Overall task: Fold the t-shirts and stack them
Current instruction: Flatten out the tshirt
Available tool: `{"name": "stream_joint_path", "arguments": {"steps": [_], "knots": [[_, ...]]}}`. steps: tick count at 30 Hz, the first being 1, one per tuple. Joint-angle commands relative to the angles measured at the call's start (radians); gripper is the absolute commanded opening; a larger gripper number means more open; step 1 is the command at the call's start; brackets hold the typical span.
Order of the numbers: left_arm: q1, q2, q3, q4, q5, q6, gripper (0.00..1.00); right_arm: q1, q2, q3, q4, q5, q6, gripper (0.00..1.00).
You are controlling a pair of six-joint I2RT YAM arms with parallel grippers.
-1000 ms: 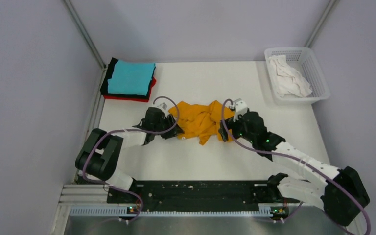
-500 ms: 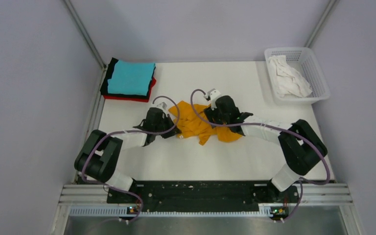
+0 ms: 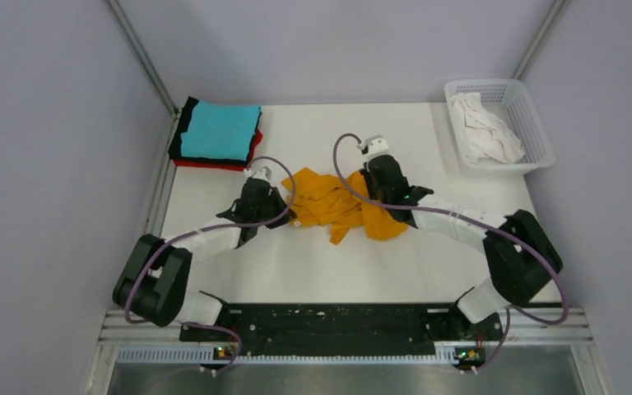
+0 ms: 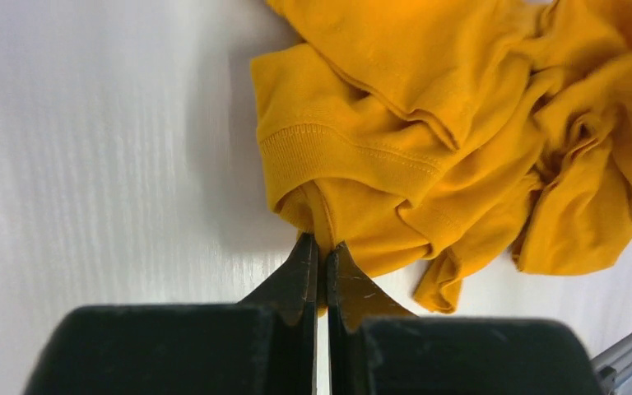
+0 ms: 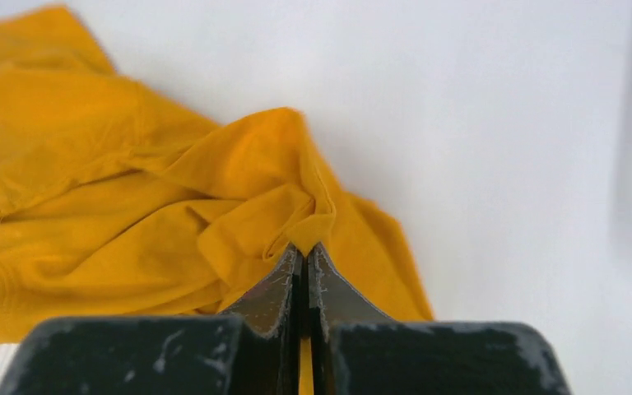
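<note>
The orange-yellow t-shirt (image 3: pixel 341 210) is lying crumpled on the counter (image 3: pixel 321 271), right of and nearer than the folded stack (image 3: pixel 218 132). The left tool (image 4: pixel 322 247) is pinching its edge facing the stack, while the right tool (image 5: pixel 304 251) is pinching the edge away from it.

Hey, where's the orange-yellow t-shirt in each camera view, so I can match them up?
Top external: the orange-yellow t-shirt lies crumpled mid-table, between the two arms.
Left wrist: it fills the upper right; the left gripper pinches its near edge.
Right wrist: it spreads across the left; the right gripper pinches a fold.
Shared landmark: the white table.
</note>
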Motion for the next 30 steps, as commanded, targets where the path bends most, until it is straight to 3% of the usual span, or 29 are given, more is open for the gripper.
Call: {"name": "stream_joint_path", "arguments": {"steps": [1,8,14,22,26,30], "knots": [[0.0,-0.16,0.077,-0.073,-0.14,0.03,0.0,0.003,-0.249,-0.051,0.026,0.208,0.065,0.0],[0.0,-0.431,0.183,-0.216,-0.301,0.093,0.0,-0.01,-0.608,-0.074,-0.024,0.243,0.06,0.0],[0.0,-0.689,0.306,-0.294,-0.362,0.175,0.0,-0.012,-0.838,0.053,-0.111,0.175,0.038,0.0],[0.0,-0.849,0.594,-0.374,-0.219,0.253,0.0,-0.01,-0.931,0.341,-0.263,-0.13,0.089,0.0],[0.0,-0.864,0.751,-0.444,-0.149,0.284,0.0,-0.011,-0.944,0.495,-0.348,-0.219,0.124,0.0],[0.001,-0.891,0.807,-0.459,-0.16,0.303,0.0,-0.01,-0.952,0.567,-0.411,-0.249,0.15,0.0]]}}
